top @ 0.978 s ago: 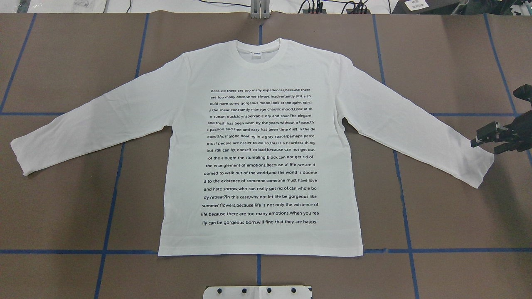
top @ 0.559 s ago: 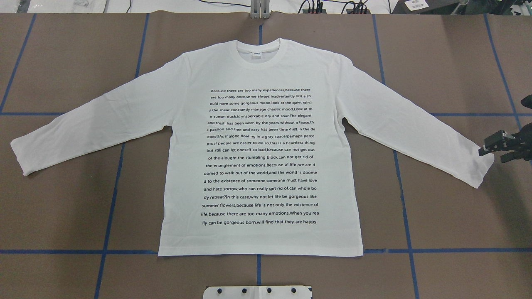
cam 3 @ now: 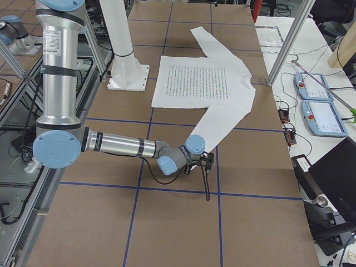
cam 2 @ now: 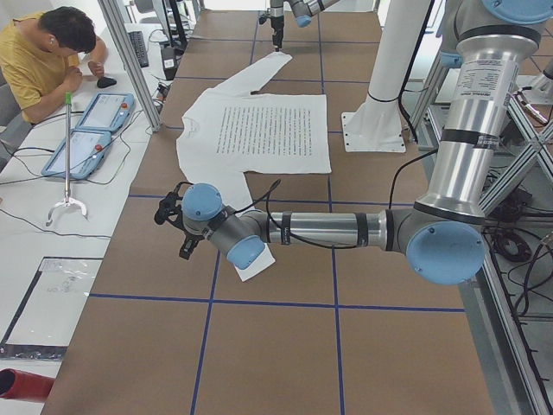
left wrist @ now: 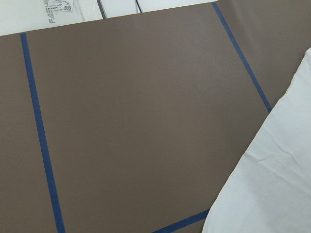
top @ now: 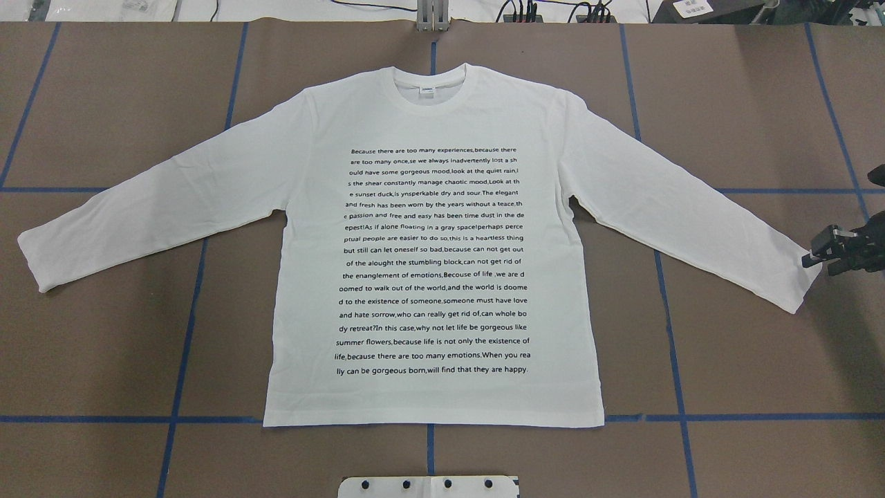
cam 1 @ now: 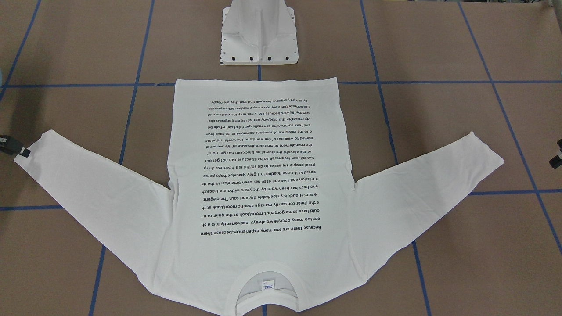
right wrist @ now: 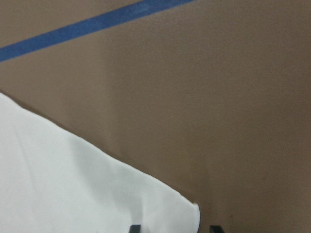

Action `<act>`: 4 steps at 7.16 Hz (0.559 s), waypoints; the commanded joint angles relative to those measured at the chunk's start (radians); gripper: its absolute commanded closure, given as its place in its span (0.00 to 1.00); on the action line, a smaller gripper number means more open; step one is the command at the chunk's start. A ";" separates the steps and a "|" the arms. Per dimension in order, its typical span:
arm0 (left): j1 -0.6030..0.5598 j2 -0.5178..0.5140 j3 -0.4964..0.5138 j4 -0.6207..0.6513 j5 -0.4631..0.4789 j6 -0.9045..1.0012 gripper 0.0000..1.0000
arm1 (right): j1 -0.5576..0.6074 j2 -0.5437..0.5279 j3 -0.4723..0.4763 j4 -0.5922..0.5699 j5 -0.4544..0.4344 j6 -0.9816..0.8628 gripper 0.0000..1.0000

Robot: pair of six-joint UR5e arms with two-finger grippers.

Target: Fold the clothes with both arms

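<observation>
Covering nearly every view is the brown table [top: 104,111], marked into squares by blue tape lines [top: 681,387]. Spread flat on its middle lies the white long-sleeved T-shirt [top: 304,228], print side up, with both sleeves stretched out and angled toward the hem. The hem points at the robot, and the collar [top: 430,88] points at the table's far edge in the overhead view. A black block of printed text [top: 433,259] fills the chest and belly.

The left arm [cam 2: 328,229] reaches out well above the table at the near end of the exterior left view, where its wrist hides part of the cuff of the left sleeve [top: 159,200]. The right arm [cam 3: 119,144] lies lower at the other end. The white pedestal base [cam 1: 259,35] stands on the table just beyond the hem, apart from the cloth.

The right gripper [top: 818,263] sits at the end of the right sleeve [top: 691,221], at the cuff's corner; whether it touches the cloth I cannot tell. Its wrist camera shows two dark fingertips [right wrist: 135,228] spread apart, with the corner of the white cuff between them and nothing pinched. The left gripper [cam 2: 171,225] hangs near the left cuff, clear of the cloth. Only a sliver of it shows at the edge of the front-facing view, so I cannot tell whether its claw is spread or pressed together. Its wrist camera sees brown table, tape lines and one edge of the sleeve. Smallest is the white-blue label [cam 1: 268,284] inside the collar.
</observation>
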 commanded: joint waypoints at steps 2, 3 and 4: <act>0.000 0.000 -0.001 0.000 0.000 0.004 0.01 | -0.009 0.006 -0.004 -0.001 -0.034 0.000 0.43; -0.001 0.000 -0.001 0.000 0.000 0.004 0.01 | -0.009 0.006 -0.006 0.001 -0.038 0.000 0.61; 0.000 0.000 -0.001 0.000 0.000 0.004 0.01 | -0.009 0.006 -0.007 0.001 -0.038 0.000 1.00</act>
